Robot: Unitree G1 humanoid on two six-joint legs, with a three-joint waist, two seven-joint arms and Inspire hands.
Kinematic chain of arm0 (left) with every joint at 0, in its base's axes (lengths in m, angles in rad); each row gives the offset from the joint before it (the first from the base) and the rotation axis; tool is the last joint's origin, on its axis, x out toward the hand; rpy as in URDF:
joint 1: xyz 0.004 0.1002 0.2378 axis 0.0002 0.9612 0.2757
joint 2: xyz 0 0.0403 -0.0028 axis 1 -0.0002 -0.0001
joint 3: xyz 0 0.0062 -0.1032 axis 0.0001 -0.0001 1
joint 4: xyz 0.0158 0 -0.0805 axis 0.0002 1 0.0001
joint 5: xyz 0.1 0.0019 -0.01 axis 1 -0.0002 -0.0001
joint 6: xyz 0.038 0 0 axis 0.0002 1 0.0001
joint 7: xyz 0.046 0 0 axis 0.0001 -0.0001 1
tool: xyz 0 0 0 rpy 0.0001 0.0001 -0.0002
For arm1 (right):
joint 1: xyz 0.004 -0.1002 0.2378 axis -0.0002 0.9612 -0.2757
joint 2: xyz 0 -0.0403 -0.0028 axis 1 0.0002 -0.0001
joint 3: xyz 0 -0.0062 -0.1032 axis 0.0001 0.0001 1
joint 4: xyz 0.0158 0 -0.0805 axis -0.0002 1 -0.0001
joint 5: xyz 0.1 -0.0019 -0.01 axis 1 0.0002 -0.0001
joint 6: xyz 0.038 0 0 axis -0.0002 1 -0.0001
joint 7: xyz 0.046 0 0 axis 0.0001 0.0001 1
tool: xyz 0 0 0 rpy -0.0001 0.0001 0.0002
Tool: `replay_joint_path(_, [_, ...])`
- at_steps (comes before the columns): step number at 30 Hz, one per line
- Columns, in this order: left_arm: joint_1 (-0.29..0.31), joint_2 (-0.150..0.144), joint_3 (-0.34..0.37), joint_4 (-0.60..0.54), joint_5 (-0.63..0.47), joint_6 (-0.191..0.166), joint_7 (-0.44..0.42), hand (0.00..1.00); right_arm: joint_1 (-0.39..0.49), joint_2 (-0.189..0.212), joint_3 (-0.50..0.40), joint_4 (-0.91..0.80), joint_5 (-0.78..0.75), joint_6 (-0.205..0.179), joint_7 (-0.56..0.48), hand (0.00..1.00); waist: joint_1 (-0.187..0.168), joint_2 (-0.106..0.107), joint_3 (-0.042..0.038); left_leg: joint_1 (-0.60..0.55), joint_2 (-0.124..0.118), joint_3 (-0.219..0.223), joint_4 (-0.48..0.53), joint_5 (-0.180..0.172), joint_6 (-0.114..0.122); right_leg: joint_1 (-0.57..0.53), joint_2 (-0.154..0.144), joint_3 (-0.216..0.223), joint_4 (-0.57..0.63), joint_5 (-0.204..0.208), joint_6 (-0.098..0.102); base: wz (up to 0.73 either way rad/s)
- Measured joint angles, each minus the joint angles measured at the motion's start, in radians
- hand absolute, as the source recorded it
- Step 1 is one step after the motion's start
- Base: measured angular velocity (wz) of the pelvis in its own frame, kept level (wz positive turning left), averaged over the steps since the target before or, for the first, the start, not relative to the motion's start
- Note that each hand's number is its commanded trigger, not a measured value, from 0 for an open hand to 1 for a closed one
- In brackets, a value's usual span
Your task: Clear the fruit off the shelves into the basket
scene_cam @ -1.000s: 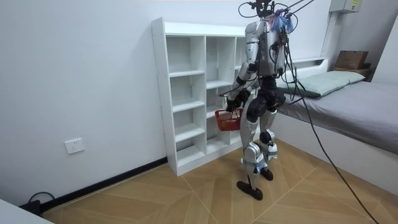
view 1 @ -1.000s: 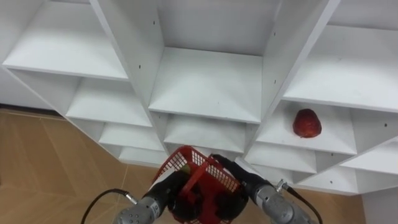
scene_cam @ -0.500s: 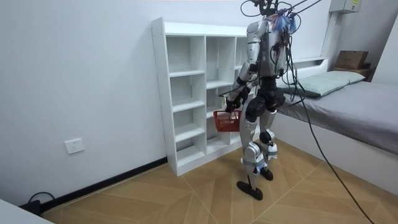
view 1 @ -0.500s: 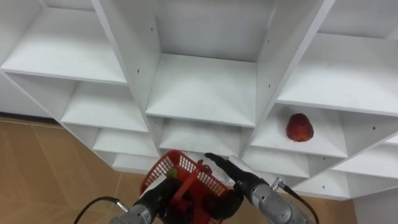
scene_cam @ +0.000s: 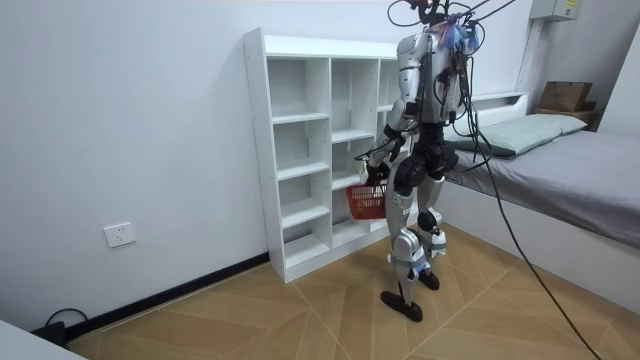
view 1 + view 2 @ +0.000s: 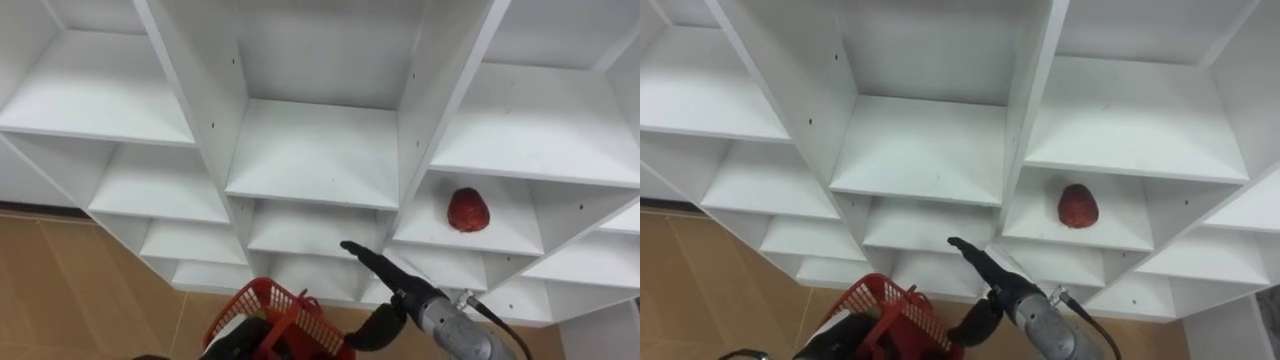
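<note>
Stance: upright on a wooden floor (image 5: 300, 310), facing the white closet (image 6: 320, 150); bed (image 5: 560, 170) behind, on the room view's right.
Closet: open shelves in four columns, seen from above in the eye views.
Fruit: one red fruit (image 6: 468, 210), lying on a shelf in the third column from the left, toward the front of its compartment, clear of the side walls.
Right hand: right hand (image 6: 395, 280) raised before the closet, fingers straight and stretched forward, thumb hanging below; nothing held. Fingertips in front of the second column's lower shelves, below and left of the fruit, apart from it.
Basket: red basket (image 6: 280, 310) low at the lower left of the eye views, in front of the bottom shelves; in the room view hanging at thigh height beside the closet.
Left hand: left hand (image 6: 250, 338) at the basket, mostly cut off by the lower edge; fingers apparently curled round its handle, not clearly seen.
Basket contents: not readable.
</note>
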Motion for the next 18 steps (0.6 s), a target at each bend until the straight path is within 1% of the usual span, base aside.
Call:
replay_joint_path(2, [0.010, -0.008, 0.022, 0.002, 0.000, 0.000, 0.018, 1.00, 0.030, 0.001, -0.040, -0.034, 0.000, -0.004, -0.003, 0.00, -0.002, 0.000, 0.0001, 0.006, 0.000, 0.001, -0.001, 0.000, 0.000, 0.006, 0.001, 0.003, -0.005, 0.000, 0.000, -0.02])
replay_joint_path(5, [0.022, -0.014, 0.026, 0.007, -0.002, 0.000, 0.043, 1.00, 0.072, 0.001, -0.073, -0.086, 0.003, -0.005, -0.012, 0.00, -0.002, 0.004, 0.0000, 0.022, 0.001, 0.011, -0.010, 0.000, -0.001, 0.012, 0.004, 0.012, -0.007, 0.000, 0.000, -0.10])
replay_joint_path(7, [0.023, -0.014, 0.028, 0.014, -0.002, 0.000, 0.049, 1.00, 0.089, 0.003, -0.083, -0.103, 0.002, -0.005, -0.025, 0.00, -0.002, 0.004, 0.0001, 0.028, 0.001, 0.018, -0.014, 0.000, -0.001, 0.014, 0.004, 0.018, -0.005, 0.000, 0.001, -0.12])
replay_joint_path(11, [0.029, -0.020, 0.055, 0.014, -0.001, 0.000, 0.050, 1.00, 0.118, 0.014, -0.103, -0.129, 0.013, -0.007, -0.057, 0.00, -0.002, 0.006, 0.0000, 0.033, 0.001, 0.028, -0.017, -0.003, -0.001, 0.011, 0.007, 0.030, -0.004, 0.000, 0.001, -0.09])
replay_joint_path(12, [0.031, -0.020, 0.061, 0.014, -0.001, 0.000, 0.050, 1.00, 0.129, 0.014, -0.105, -0.139, 0.013, -0.015, -0.070, 0.00, -0.003, 0.007, -0.0005, 0.033, 0.002, 0.031, -0.017, -0.004, -0.001, 0.011, 0.008, 0.032, -0.003, 0.000, 0.001, -0.05])
replay_joint_path(18, [0.035, -0.033, 0.069, 0.022, -0.001, 0.000, 0.051, 1.00, 0.139, 0.029, -0.112, -0.144, 0.021, -0.030, -0.125, 0.00, -0.009, 0.016, -0.0035, 0.036, 0.002, 0.038, -0.017, -0.005, -0.001, 0.010, 0.010, 0.043, -0.003, 0.001, 0.002, -0.04])
